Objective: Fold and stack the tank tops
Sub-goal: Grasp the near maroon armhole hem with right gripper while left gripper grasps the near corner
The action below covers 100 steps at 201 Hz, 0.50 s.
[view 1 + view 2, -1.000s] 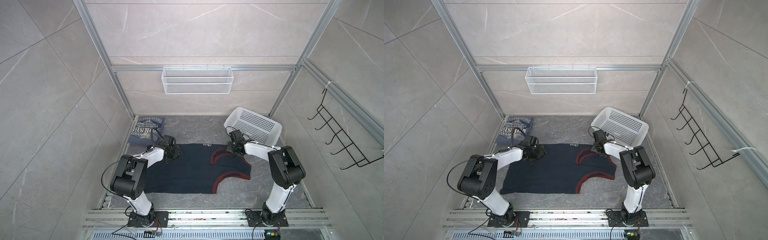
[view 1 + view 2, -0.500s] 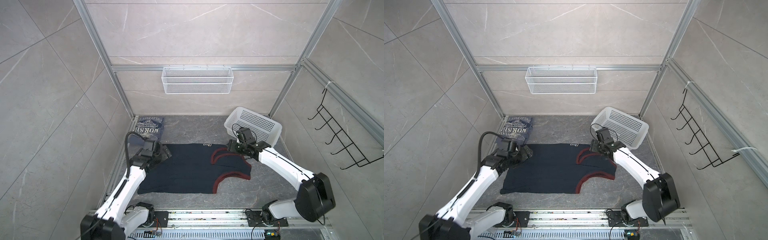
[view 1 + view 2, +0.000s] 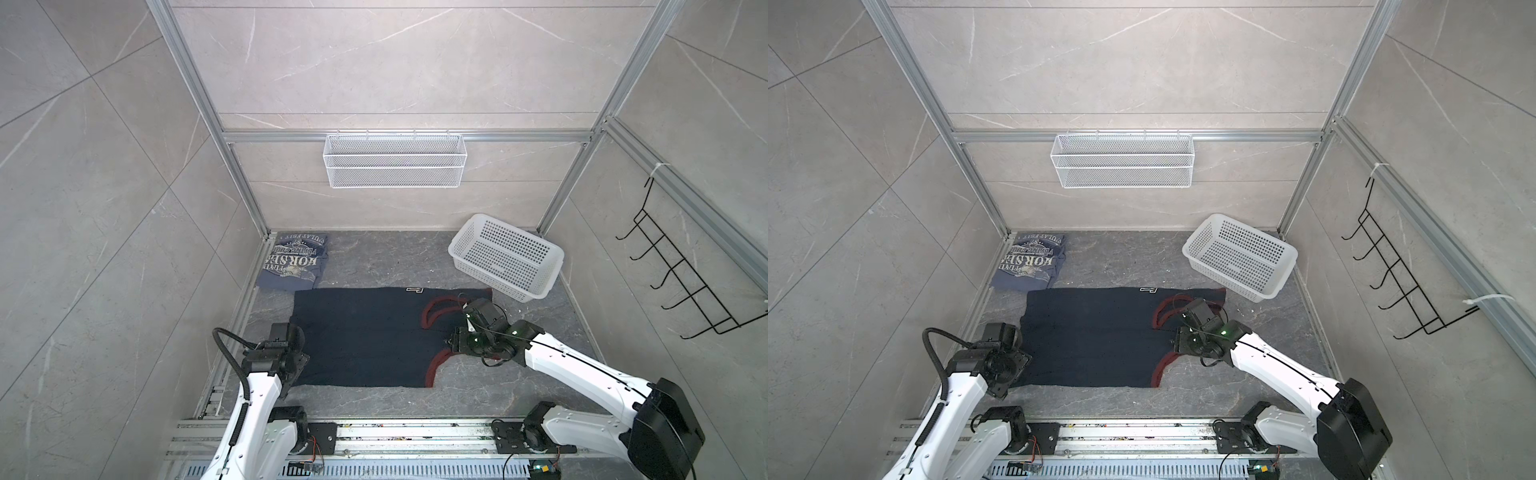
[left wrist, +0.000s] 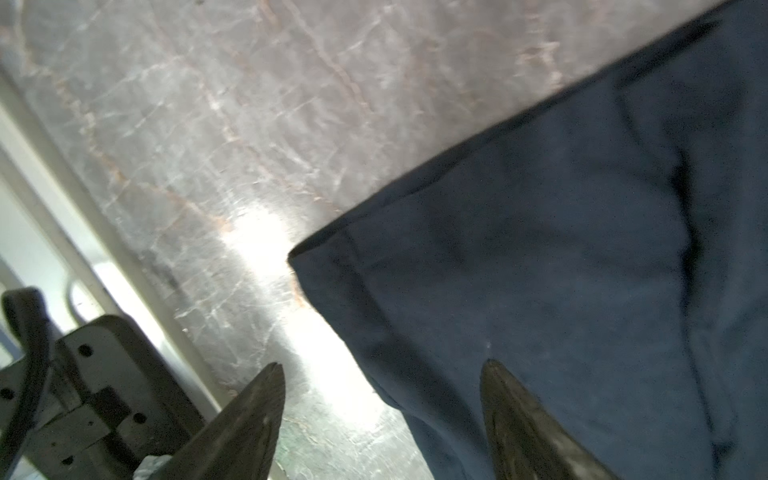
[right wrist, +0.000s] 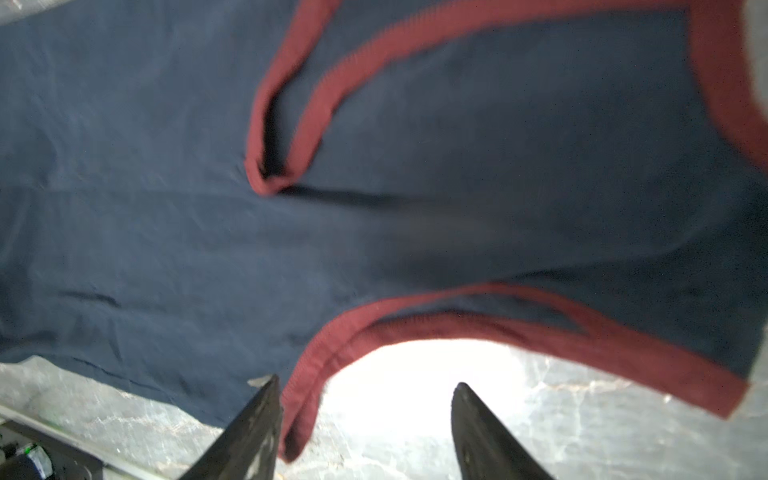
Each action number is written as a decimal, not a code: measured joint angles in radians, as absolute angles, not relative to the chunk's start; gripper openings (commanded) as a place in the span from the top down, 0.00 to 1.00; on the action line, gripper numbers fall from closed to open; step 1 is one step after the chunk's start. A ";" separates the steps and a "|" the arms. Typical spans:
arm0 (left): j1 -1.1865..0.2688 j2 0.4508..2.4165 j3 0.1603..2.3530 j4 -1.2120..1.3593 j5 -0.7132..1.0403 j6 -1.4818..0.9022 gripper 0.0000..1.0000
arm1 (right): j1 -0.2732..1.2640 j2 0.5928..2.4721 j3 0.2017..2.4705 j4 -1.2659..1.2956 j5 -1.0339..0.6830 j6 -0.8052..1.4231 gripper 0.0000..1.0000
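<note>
The dark navy tank top with maroon trim lies spread flat, its straps toward the right. The slate-blue tank top with white lettering lies folded at the far left. My left gripper hovers over the navy top's near-left corner. In the left wrist view the left gripper is open, and the hem edge runs below the gap. My right gripper is over the near armhole. The right gripper is open above the maroon trim, holding nothing.
A white perforated basket stands tilted at the far right, close to the navy top's straps. A white wire shelf hangs on the back wall, and a black hook rack on the right wall. A metal rail runs along the near edge.
Both grippers have drawn back toward the near side. The left went from the navy top's far-left corner to its near-left corner, the right from the far strap to the near armhole.
</note>
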State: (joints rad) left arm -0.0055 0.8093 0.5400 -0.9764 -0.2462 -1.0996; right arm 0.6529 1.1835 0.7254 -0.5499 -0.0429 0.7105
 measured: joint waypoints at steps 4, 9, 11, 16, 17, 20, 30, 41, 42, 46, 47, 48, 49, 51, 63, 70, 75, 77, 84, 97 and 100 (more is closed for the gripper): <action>-0.006 0.816 0.538 -0.976 -0.251 -1.107 0.27 | 0.656 1.183 0.722 -0.550 -0.045 0.712 0.34; -0.006 0.826 0.534 -0.974 -0.258 -1.114 0.27 | 0.659 1.183 0.720 -0.549 -0.049 0.715 0.34; -0.005 0.831 0.532 -0.973 -0.260 -1.119 0.28 | 0.660 1.183 0.718 -0.547 -0.050 0.715 0.34; -0.004 0.839 0.527 -0.969 -0.262 -1.127 0.30 | 0.663 1.183 0.715 -0.544 -0.053 0.718 0.34; -0.004 0.841 0.526 -0.968 -0.262 -1.129 0.30 | 0.664 1.183 0.714 -0.543 -0.054 0.719 0.34; -0.004 0.847 0.523 -0.965 -0.262 -1.132 0.32 | 0.665 1.183 0.712 -0.542 -0.056 0.719 0.34; -0.004 0.865 0.508 -0.952 -0.262 -1.147 0.34 | 0.670 1.183 0.707 -0.541 -0.061 0.723 0.34; -0.004 0.886 0.489 -0.931 -0.258 -1.160 0.40 | 0.674 1.183 0.703 -0.535 -0.066 0.727 0.34; -0.004 0.887 0.488 -0.930 -0.258 -1.160 0.40 | 0.675 1.183 0.702 -0.535 -0.067 0.727 0.34; -0.004 0.895 0.480 -0.920 -0.255 -1.167 0.43 | 0.676 1.184 0.701 -0.533 -0.068 0.728 0.34; -0.004 0.897 0.479 -0.918 -0.255 -1.168 0.43 | 0.677 1.184 0.701 -0.533 -0.068 0.730 0.34; -0.004 0.899 0.476 -0.914 -0.254 -1.169 0.43 | 0.677 1.184 0.701 -0.532 -0.069 0.731 0.34; -0.004 0.900 0.475 -0.912 -0.254 -1.170 0.44 | 0.677 1.184 0.701 -0.532 -0.069 0.731 0.34; -0.004 0.905 0.470 -0.907 -0.252 -1.172 0.45 | 0.678 1.184 0.700 -0.531 -0.070 0.731 0.34; -0.004 0.932 0.448 -0.875 -0.247 -1.182 0.51 | 0.685 1.184 0.698 -0.526 -0.073 0.735 0.34; -0.004 0.946 0.439 -0.859 -0.241 -1.187 0.54 | 0.690 1.184 0.697 -0.524 -0.073 0.738 0.35; -0.004 0.957 0.432 -0.846 -0.236 -1.190 0.57 | 0.695 1.184 0.696 -0.522 -0.073 0.740 0.35; -0.004 0.961 0.429 -0.841 -0.234 -1.191 0.58 | 0.697 1.184 0.695 -0.520 -0.073 0.742 0.35; -0.004 0.971 0.425 -0.826 -0.232 -1.195 0.62 | 0.706 1.184 0.692 -0.517 -0.074 0.745 0.36; -0.004 0.978 0.425 -0.796 -0.230 -1.196 0.68 | 0.728 1.186 0.688 -0.516 -0.076 0.752 0.37; -0.004 0.980 0.425 -0.789 -0.230 -1.198 0.69 | 0.735 1.188 0.686 -0.514 -0.076 0.755 0.37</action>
State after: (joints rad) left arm -0.0040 0.9798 0.4248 -0.7895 -0.2298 -1.1976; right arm 0.7345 1.1877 0.6861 -0.5137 -0.0761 0.7547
